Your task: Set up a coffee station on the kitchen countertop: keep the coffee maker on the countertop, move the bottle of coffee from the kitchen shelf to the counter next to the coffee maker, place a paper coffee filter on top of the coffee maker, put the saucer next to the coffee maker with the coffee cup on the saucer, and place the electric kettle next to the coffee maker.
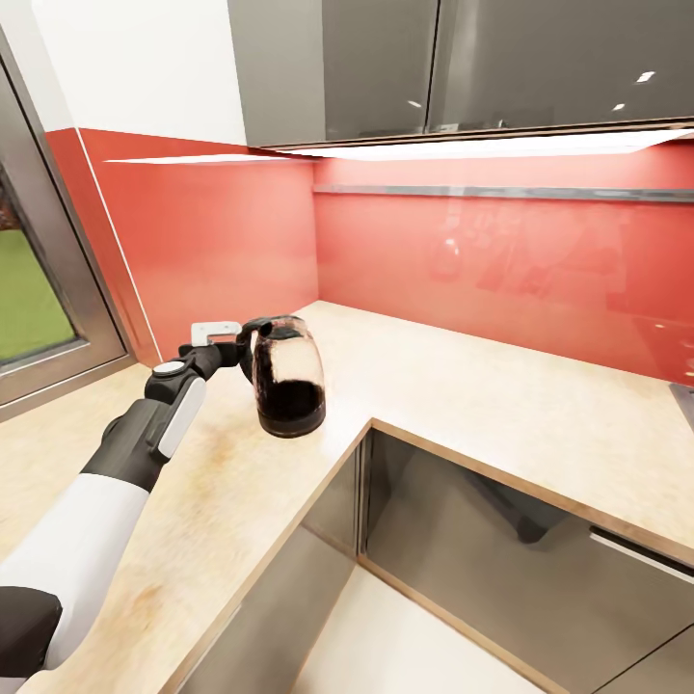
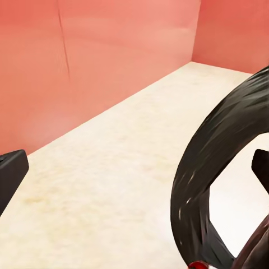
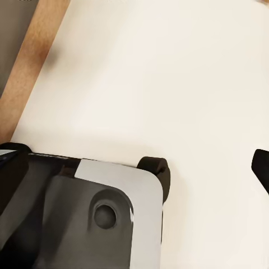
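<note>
The electric kettle [image 1: 289, 378], rounded dark glass with a black base, stands upright on the kitchen countertop [image 1: 482, 395] near its inner corner. My left gripper [image 1: 242, 349] reaches to the kettle's black handle [image 2: 207, 168]. In the left wrist view my left gripper [image 2: 134, 168] is open, its fingers [image 2: 12, 171] spread wide, and the handle loop lies between them close to one finger. My right gripper [image 3: 134, 168] is open and empty, pointing down at the floor. The kitchen shelf [image 1: 501, 193] runs along the red wall. The coffee maker, bottle of coffee, paper coffee filter, saucer and coffee cup are out of view.
The small white piece just behind my left gripper is part of my left wrist. A window [image 1: 39, 289] is at the left. Grey upper cabinets [image 1: 434, 67] hang above, and glossy grey cabinet fronts [image 1: 337, 501] lie below the counter edge. My own base [image 3: 84, 213] shows under the right gripper.
</note>
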Tool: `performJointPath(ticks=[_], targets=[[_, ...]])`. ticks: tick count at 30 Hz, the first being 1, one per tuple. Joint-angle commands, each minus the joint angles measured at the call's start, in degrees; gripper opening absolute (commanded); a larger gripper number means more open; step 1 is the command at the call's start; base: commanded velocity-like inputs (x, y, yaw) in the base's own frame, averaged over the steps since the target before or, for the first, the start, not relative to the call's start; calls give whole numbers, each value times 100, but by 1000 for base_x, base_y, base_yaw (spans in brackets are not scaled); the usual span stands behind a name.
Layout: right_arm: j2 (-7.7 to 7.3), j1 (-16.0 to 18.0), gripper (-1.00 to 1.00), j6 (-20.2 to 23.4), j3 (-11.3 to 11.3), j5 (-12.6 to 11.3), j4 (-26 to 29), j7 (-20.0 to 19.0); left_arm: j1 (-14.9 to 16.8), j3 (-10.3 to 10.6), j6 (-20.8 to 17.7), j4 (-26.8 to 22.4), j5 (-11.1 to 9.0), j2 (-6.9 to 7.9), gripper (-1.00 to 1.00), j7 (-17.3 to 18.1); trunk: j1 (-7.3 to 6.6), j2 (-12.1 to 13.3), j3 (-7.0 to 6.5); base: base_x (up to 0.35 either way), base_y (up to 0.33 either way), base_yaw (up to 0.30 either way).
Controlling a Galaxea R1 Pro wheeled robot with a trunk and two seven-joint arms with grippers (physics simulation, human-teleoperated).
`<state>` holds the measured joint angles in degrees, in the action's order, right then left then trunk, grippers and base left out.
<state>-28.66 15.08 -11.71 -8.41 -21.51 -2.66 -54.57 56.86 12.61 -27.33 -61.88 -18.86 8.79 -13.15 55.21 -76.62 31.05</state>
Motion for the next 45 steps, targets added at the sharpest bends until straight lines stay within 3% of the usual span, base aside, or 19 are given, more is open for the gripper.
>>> performJointPath(ticks=[1, 18, 26, 45], targets=[[1, 12, 100, -38, -49, -47, -24, -22, 5, 22, -18, -8, -57, 9, 100, -56, 0, -4, 6, 0, 0, 0], [1, 12, 100, -41, -49, -47, -24, -18, 7, 14, -18, 20, -57, 23, 100, -29, 0, -4, 6, 0, 0, 0], [1, 12, 100, -41, -47, -42, -24, -18, 7, 13, -18, 43, -57, 19, 100, 366, 0, -4, 6, 0, 0, 0], [1, 12, 100, -42, -49, -46, -24, -18, 6, 16, -18, 65, -57, 17, 100, 428, 0, -4, 6, 8, 0, 0]])
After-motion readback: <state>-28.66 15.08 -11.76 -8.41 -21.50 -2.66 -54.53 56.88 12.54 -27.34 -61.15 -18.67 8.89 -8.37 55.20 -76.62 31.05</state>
